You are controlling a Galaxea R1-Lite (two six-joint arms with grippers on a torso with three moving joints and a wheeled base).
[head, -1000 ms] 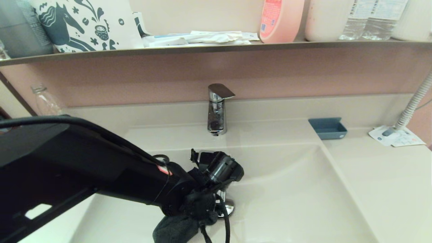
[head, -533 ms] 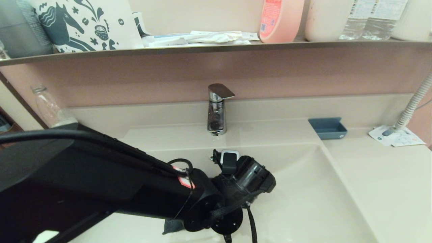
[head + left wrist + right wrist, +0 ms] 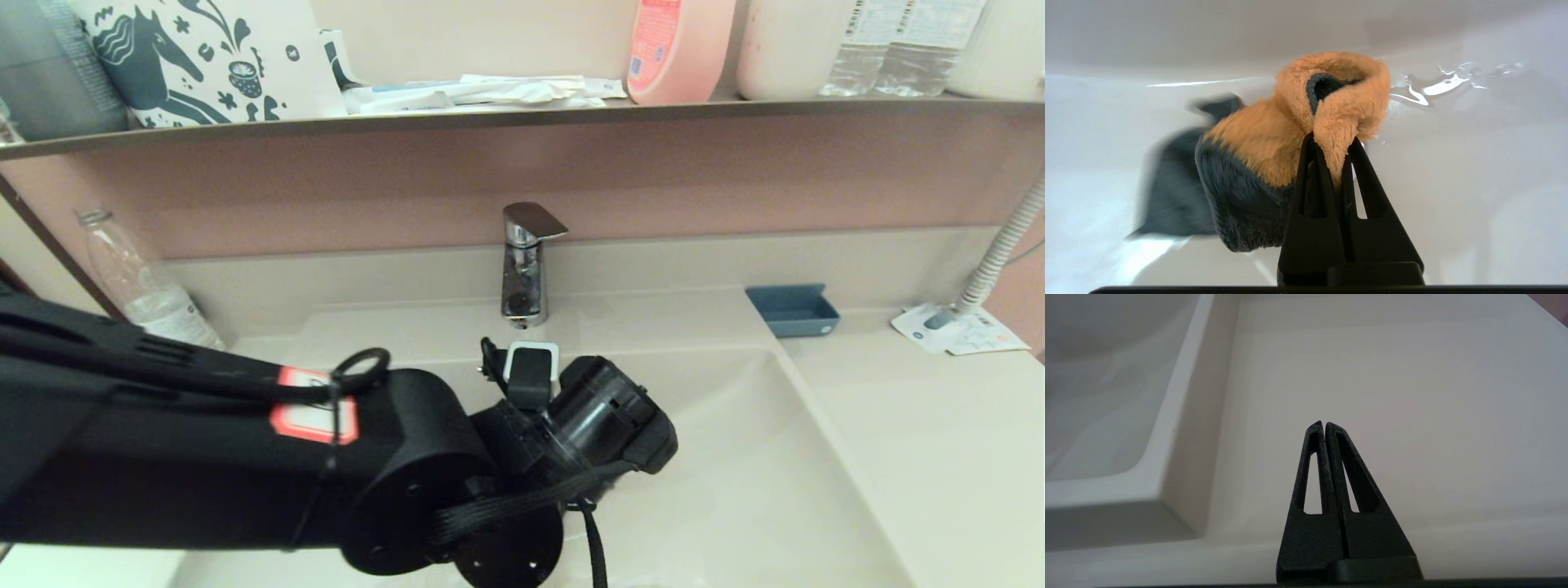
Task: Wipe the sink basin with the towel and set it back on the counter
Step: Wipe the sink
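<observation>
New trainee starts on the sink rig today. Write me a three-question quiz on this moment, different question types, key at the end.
1. True or false: the left gripper is shut on the towel.
2. Multiple choice: the right gripper is over
A. the sink basin
B. the counter beside the basin
C. the shelf by the bottles
3. Fill in the blank: in the head view, the blue tray sits on the robot's ____ side of the faucet.

Key:
1. True. The fingers pinch an orange fold while the towel hangs above the wet basin.
2. B. It is shut, holding nothing.
3. Right.
</observation>
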